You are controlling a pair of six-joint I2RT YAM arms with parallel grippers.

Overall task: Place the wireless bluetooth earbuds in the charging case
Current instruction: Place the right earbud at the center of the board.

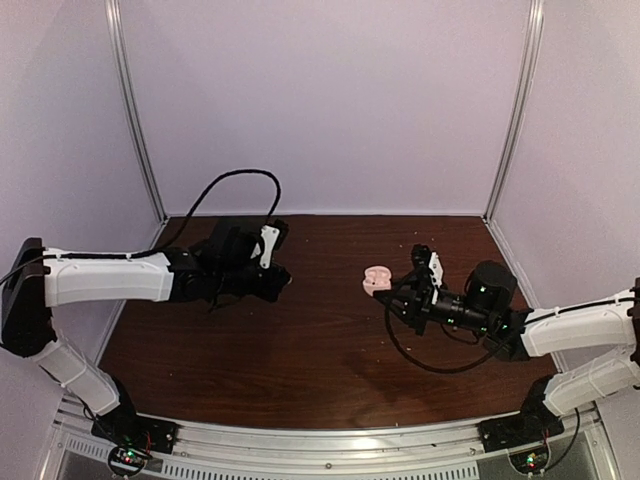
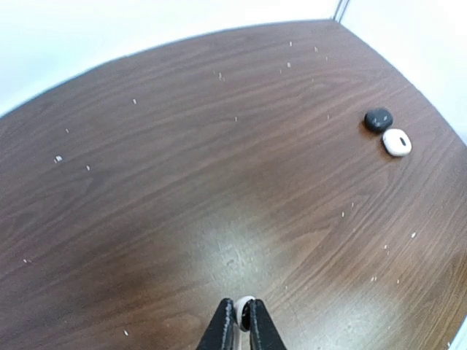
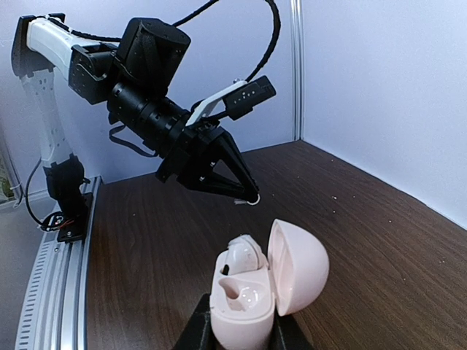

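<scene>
Pinkish charging case (image 3: 241, 306) sits lowest in the right wrist view, pinched upright by its body between the fingers of the right gripper (image 3: 241, 328), which are clamped on it; its lid (image 3: 300, 266) stands hinged open to one side; a pale seated earbud (image 3: 244, 255) appears to fill the farther well, and the nearer well (image 3: 235, 290) looks empty; beyond the open mouth and higher, the left gripper (image 3: 246, 193) points its tips toward the case, squeezed together on a small white earbud (image 3: 252, 199) that peeps from the very tip; the left wrist view shows the same pinch, only a sliver of white between the fingers, so the earbud's long axis I cannot tell; seen from above, this earbud lies to the robot's left of the case, well apart, with bare brown table (image 1: 320, 350) between; the left arm carries it, so it is likely the one to close the gap, coming in over the open side, away from the lid; seating will probably turn on the stem's angle to the empty well; a black rounded piece (image 2: 378, 119) and a white oval piece (image 2: 397, 142) lie just beside each other on the table, earbuds or closed cases I cannot tell.
</scene>
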